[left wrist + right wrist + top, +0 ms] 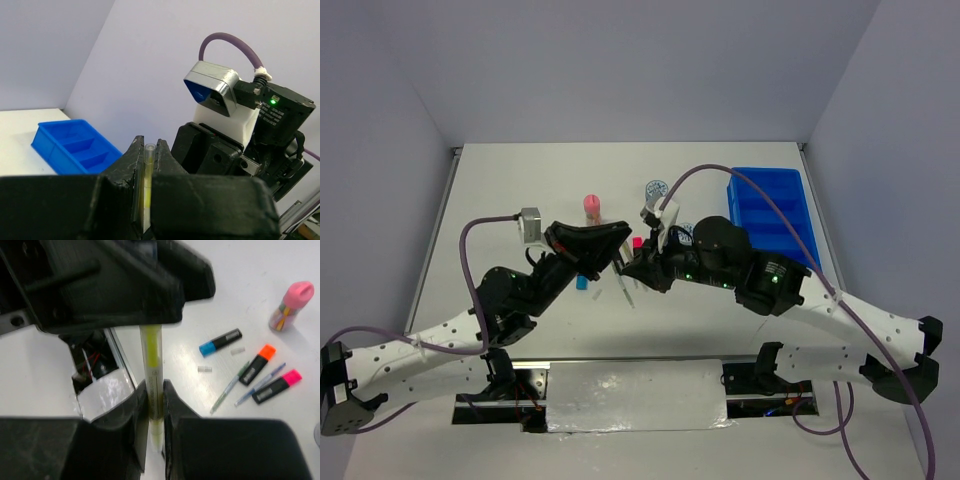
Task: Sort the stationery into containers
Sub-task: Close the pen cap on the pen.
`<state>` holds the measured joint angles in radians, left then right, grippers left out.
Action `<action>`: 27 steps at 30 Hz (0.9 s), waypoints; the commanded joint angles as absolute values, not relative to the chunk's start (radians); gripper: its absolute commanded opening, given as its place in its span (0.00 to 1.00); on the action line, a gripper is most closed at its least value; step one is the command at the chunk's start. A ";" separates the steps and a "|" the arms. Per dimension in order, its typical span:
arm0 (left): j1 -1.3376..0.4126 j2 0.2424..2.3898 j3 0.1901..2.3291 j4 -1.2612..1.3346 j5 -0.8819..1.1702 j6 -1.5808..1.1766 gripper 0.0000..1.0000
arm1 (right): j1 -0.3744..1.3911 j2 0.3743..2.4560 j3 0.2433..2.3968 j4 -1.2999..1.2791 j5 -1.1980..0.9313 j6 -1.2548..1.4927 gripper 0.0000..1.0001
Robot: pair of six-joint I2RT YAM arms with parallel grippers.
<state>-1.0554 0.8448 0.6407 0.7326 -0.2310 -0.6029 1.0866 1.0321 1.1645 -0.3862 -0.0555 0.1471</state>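
**Both arms over the middle of the table, one pen shared between them.** Your left gripper (149, 149) is clamped on one end of a thin pale pen with a yellow core (148, 175). Your right gripper (154, 392) is closed around the other end of the same pen. The pen is therefore held clear of the white table (520, 180) by both hands at once. In the right wrist view it runs straight from the right fingers (135, 407) up into the black body of the left gripper.

**Loose items.** These lie on the table beyond the held pen:
- a black highlighter with a blue cap (220, 341)
- a black highlighter with an orange cap (256, 364)
- a black highlighter with a pink cap (276, 385)
- two thin pale pens (230, 387), lying just beside the orange and pink highlighters
- two small clear caps (204, 369), lying near the blue-capped highlighter

A pink-topped tube (290, 305) stands upright farther back.

**Overhead view.** One round blue-white patterned roll (657, 187) lies just behind the right wrist. A second patterned roll (685, 232) is partly hidden by that arm.

**Container.** The rectangular bright blue plastic tray (770, 215), divided into compartments, sits at the far right of the table, well apart from both grippers.
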 commanded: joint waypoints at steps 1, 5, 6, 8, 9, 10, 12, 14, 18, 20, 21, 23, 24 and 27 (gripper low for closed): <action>-1.155 0.922 0.554 0.479 0.025 -0.679 0.00 | 1.023 1.051 1.385 0.020 0.018 0.155 0.00; -1.177 0.962 0.526 0.528 0.044 -0.696 0.00 | 1.014 1.106 1.491 0.008 0.028 0.192 0.00; -1.181 0.965 0.519 0.550 0.044 -0.699 0.00 | 1.011 1.121 1.508 0.009 0.023 0.207 0.00; -1.189 0.966 0.505 0.561 0.046 -0.704 0.00 | 1.006 1.137 1.514 0.038 0.018 0.225 0.00; -1.190 0.965 0.503 0.561 0.041 -0.704 0.00 | 1.006 1.137 1.516 0.041 0.011 0.225 0.00; -1.190 0.948 0.511 0.523 0.029 -0.695 0.00 | 1.005 1.141 1.513 0.043 0.005 0.218 0.00; -1.190 0.921 0.532 0.451 -0.036 -0.680 0.00 | 1.006 1.125 1.452 0.060 -0.037 0.209 0.00; -1.190 0.881 0.612 0.288 -0.110 -0.622 0.00 | 1.006 1.111 1.357 0.052 -0.060 0.210 0.00; -1.184 0.897 0.816 0.065 -0.256 -0.491 0.00 | 1.006 1.078 1.147 0.100 -0.170 0.247 0.00; -1.173 0.926 0.903 0.052 -0.151 -0.390 0.00 | 1.006 1.080 1.071 0.124 -0.230 0.268 0.00; -1.173 0.937 0.949 0.051 -0.114 -0.365 0.00 | 1.008 1.080 1.056 0.129 -0.247 0.282 0.00; -1.173 0.969 0.986 0.049 -0.043 -0.328 0.01 | 1.006 1.075 1.020 0.147 -0.271 0.293 0.00; -1.173 0.980 1.015 0.046 -0.026 -0.315 0.02 | 1.006 1.074 1.011 0.161 -0.273 0.298 0.00; -1.172 1.005 1.022 0.067 -0.008 -0.310 0.10 | 1.003 1.068 0.985 0.172 -0.281 0.305 0.00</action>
